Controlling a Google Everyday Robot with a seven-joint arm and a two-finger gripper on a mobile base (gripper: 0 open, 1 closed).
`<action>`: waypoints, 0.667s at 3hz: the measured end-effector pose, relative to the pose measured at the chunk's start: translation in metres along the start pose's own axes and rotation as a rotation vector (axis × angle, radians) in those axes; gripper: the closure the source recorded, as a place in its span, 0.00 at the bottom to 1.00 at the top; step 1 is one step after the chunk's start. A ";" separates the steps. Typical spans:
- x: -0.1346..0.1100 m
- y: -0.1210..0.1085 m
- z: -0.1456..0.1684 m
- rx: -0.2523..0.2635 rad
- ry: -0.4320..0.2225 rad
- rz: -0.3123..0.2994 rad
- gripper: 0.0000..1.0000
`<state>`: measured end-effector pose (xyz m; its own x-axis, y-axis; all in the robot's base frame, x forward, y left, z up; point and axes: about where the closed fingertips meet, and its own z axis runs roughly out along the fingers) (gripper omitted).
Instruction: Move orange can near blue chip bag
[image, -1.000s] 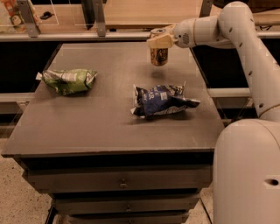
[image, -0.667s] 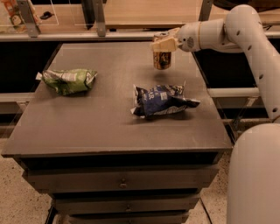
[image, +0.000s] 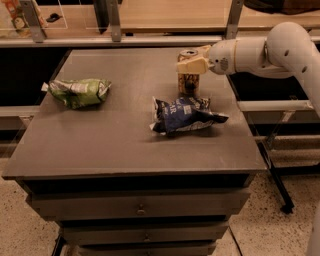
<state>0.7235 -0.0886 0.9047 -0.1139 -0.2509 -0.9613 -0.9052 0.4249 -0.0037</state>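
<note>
The orange can (image: 188, 83) stands upright just behind the blue chip bag (image: 184, 114), at the right of the grey table (image: 100, 140). Whether the can rests on the table I cannot tell. My gripper (image: 190, 64) reaches in from the right on the white arm (image: 260, 50) and is shut on the upper part of the can. The silver top of the can shows above the fingers (image: 192, 65). The blue chip bag lies crumpled, flat on the table, right in front of the can.
A green-and-white snack bag (image: 77, 92) lies at the left of the table. A shelf with metal posts (image: 115, 22) runs behind the table. Drawers (image: 137, 207) sit below the table's front edge. The table's right edge is close to the bag.
My gripper has carried the orange can down and nearer, from the table's back right to just behind the blue chip bag.
</note>
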 end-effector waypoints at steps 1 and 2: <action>0.007 0.022 -0.012 -0.006 -0.015 0.025 1.00; 0.014 0.040 -0.024 -0.013 -0.025 0.048 1.00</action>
<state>0.6760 -0.0957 0.8973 -0.1472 -0.2089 -0.9668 -0.9041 0.4247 0.0459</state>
